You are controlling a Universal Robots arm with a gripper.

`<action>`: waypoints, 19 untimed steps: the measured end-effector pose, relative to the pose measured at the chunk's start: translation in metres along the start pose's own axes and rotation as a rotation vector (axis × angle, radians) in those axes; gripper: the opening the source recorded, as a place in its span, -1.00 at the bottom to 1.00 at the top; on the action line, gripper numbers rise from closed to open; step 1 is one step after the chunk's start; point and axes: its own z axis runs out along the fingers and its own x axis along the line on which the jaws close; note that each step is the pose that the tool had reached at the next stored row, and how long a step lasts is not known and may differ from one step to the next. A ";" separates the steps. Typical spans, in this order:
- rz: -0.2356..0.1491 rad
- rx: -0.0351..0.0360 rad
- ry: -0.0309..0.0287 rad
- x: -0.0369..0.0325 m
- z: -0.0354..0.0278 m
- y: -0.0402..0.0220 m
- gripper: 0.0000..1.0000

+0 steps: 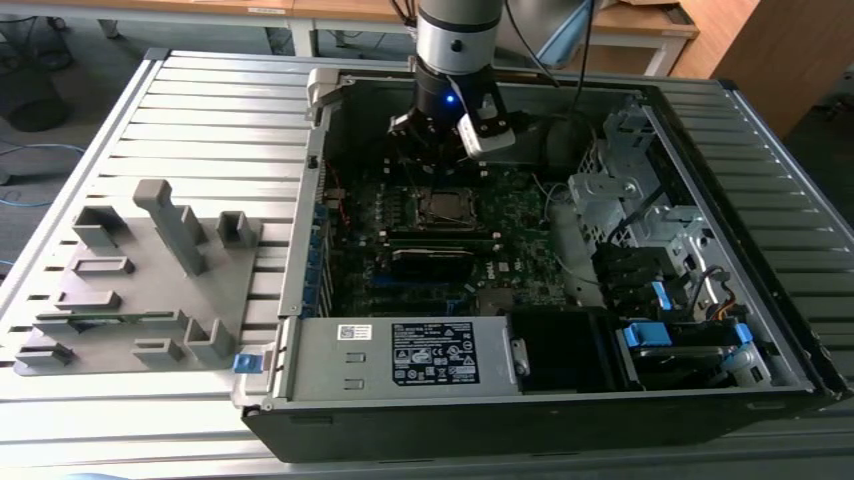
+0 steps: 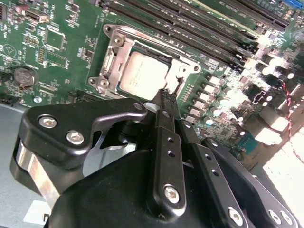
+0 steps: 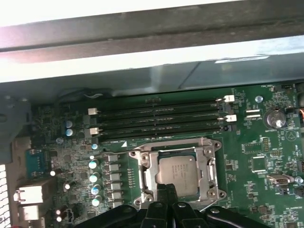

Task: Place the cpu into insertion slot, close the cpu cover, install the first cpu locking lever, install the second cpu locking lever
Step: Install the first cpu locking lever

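The cpu (image 2: 142,73) lies flat in the insertion slot (image 1: 441,207) on the green motherboard, its silver-grey top showing. The cpu cover (image 2: 111,53) lies down around it as a silver frame, also seen in the first wrist view as the cpu (image 3: 179,175) inside the cpu cover (image 3: 212,164). My gripper (image 2: 167,95) hangs just above the socket's edge, fingers shut together with nothing between them; its tips (image 3: 166,189) overlap the cover's near rim. In the exterior view the gripper (image 1: 431,165) stands inside the computer case, over the socket's far side.
Long black memory slots (image 3: 156,121) run beside the socket. The case wall (image 3: 142,52) rises close behind them. A labelled power supply box (image 1: 400,355) and drive cages (image 1: 641,230) fill the case's near and right sides. A grey fixture tray (image 1: 134,290) lies on the exterior view's left.
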 end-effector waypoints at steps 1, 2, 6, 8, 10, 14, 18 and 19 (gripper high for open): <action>0.000 0.0000 0.0000 0.0013 0.0000 -0.0001 -0.79; 0.000 0.0000 0.0000 0.0024 0.0001 -0.0002 -0.79; 0.000 0.0000 0.0000 0.0028 0.0000 -0.0003 -0.79; 0.000 -0.0001 -0.0001 0.0039 0.0001 -0.0004 -0.79; 0.000 0.0000 0.0000 0.0059 0.0002 -0.0006 -0.79; 0.000 -0.0001 0.0000 0.0121 0.0006 -0.0010 -0.79; 0.000 -0.0001 -0.0001 0.0190 0.0011 -0.0014 -0.79; 0.000 -0.0001 -0.0001 0.0204 0.0011 -0.0014 -0.79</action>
